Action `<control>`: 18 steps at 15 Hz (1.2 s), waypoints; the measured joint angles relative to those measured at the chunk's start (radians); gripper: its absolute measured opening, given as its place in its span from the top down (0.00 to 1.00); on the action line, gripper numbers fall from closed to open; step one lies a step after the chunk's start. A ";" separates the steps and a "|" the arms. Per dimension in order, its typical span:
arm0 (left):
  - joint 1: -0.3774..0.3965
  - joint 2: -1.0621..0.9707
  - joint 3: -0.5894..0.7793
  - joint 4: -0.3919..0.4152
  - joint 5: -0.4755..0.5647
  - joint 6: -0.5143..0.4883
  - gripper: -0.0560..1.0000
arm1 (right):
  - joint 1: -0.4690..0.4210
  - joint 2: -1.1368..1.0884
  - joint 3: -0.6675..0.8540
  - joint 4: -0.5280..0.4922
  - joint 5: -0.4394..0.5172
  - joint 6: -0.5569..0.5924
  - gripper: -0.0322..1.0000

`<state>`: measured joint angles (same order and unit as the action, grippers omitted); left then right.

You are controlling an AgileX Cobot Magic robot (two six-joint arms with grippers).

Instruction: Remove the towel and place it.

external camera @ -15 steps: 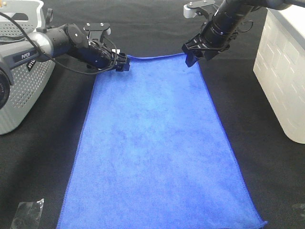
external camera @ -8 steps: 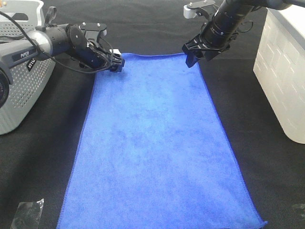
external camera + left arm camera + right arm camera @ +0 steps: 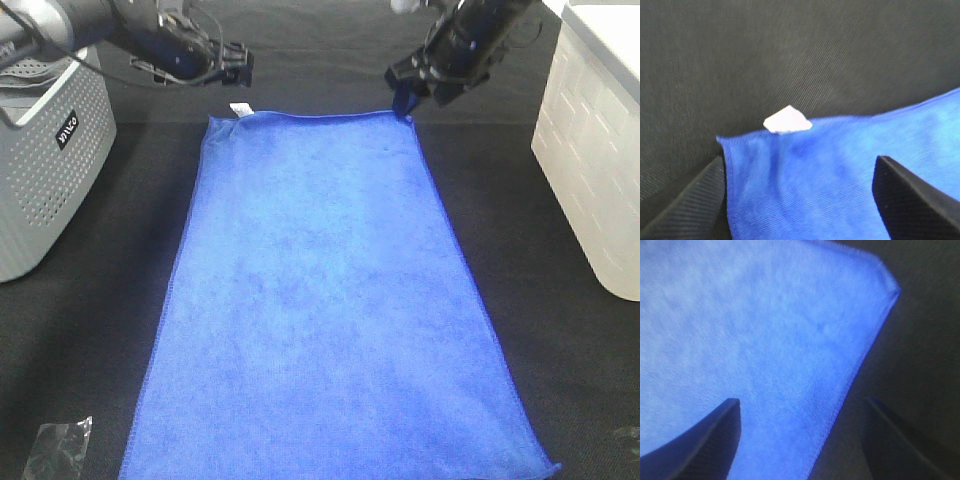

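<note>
The towel [image 3: 320, 300] runs lengthwise away from both tools, its near edge cut off; left tool [image 3: 238, 66] and right tool [image 3: 405, 95] hover open, empty, above its far corners.

**Layout of the work surface**

The towel [image 3: 325, 300] lies flat on the table [image 3: 560, 350], centred. A basket [image 3: 45, 170] stands to its left, a bin [image 3: 600, 150] to its right. 2 grippers hang above its far corners: left gripper [image 3: 238, 62], right gripper [image 3: 405, 95].
</note>
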<state>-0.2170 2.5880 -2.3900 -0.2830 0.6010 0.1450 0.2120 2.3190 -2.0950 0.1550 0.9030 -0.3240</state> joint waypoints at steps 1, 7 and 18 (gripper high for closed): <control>0.000 -0.030 0.000 0.000 0.063 0.000 0.22 | 0.000 -0.030 0.000 -0.001 0.019 0.021 0.31; 0.000 -0.237 0.000 0.110 0.556 -0.061 0.22 | 0.000 -0.259 0.000 -0.008 0.202 0.160 0.30; 0.244 -0.474 0.052 0.201 0.614 -0.168 0.22 | -0.233 -0.424 0.000 -0.111 0.318 0.312 0.30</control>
<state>0.0270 2.1140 -2.3380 -0.0820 1.2150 -0.0230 -0.0210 1.8950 -2.0950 0.0440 1.2210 -0.0120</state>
